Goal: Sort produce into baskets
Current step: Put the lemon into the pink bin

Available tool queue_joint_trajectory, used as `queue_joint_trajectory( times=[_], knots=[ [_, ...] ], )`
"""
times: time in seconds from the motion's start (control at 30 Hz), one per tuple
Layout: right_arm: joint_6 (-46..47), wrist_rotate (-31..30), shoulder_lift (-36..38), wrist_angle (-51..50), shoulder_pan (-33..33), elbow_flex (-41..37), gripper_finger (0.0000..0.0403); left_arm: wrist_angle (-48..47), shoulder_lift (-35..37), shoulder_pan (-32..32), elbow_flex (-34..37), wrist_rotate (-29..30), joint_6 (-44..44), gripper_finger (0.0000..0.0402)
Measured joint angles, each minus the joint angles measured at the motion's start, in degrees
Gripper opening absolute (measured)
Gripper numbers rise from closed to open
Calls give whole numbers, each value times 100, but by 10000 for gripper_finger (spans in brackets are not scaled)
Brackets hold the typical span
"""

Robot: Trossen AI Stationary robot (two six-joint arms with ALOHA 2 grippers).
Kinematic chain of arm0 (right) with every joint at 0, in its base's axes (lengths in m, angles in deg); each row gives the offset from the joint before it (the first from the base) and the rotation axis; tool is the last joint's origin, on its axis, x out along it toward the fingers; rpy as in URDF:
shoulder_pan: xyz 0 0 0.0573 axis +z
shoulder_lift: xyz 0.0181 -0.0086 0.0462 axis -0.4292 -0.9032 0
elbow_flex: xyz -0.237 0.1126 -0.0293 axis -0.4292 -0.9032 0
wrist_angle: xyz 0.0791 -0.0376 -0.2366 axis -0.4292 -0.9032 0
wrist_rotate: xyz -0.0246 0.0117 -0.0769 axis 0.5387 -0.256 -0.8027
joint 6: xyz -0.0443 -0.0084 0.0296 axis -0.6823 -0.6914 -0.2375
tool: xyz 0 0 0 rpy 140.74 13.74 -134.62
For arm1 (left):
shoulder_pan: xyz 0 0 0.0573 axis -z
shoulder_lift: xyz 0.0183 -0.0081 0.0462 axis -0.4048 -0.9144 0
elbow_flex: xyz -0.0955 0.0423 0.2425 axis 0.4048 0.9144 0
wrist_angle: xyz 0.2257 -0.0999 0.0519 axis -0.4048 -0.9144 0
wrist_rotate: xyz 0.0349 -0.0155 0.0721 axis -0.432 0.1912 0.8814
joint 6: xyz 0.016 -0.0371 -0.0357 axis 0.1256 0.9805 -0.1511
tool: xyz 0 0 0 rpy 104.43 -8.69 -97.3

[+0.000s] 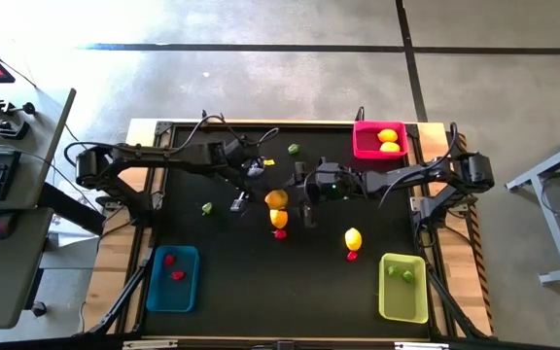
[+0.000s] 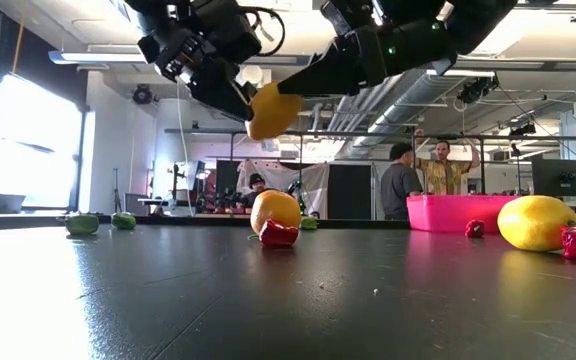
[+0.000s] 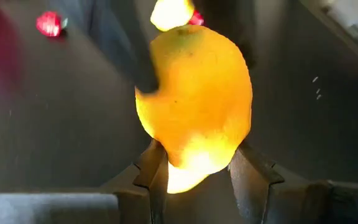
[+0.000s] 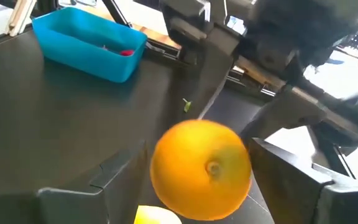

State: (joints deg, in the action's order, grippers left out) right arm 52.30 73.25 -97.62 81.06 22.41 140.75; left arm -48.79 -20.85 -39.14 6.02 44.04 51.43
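Nearest the low cam: bare black table [image 1: 261, 282]. At its front edge sit the blue basket [image 1: 173, 279] w/ 2 red pieces, front left, and the yellow-green basket [image 1: 403, 288] w/ green pieces, front right.

A bit further in on the right: a yellow lemon [image 1: 353, 238] w/ a small red piece [image 1: 352, 257] just beside it.

Mid-table: an orange-yellow fruit [image 2: 275, 211] rests on the surface, a red pepper [image 2: 278, 234] touching its front.

Above that pair, the left gripper [image 3: 194, 180] holds an orange clear of the table; jaws clamped on the orange's lower end, seen close in the left wrist view. The right gripper [image 4: 210, 171] meets it from the other side. Its fingers stand wide apart w/ the orange between them; a gap shows on the left side, none on the right.

Left of centre: a green piece [image 1: 207, 207] lies alone on the table. Another green piece [image 1: 294, 149] lies near the back edge.

Back right corner: pink-red basket [image 1: 379, 142] w/ 2 yellow lemons inside.

Beyond the table, in the room: 2 people [image 2: 423, 175] stand behind the pink-red basket.
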Motion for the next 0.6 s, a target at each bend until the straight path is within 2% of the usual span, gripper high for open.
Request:
queue_joint_trajectory(
  times=[0.23, 0.5, 0.6],
  knots=[
    [38, -3, 7, -97, 0, 0, 268, 195, 9, 2, 0, -174, 88, 115],
    [149, -183, 7, -138, 0, 0, 208, 234, -4, 0, 4, -89, 142, 134],
    [192, -270, 16, -170, 0, 0, 200, 243, -4, 2, 7, -27, 292, 153]
  ],
)
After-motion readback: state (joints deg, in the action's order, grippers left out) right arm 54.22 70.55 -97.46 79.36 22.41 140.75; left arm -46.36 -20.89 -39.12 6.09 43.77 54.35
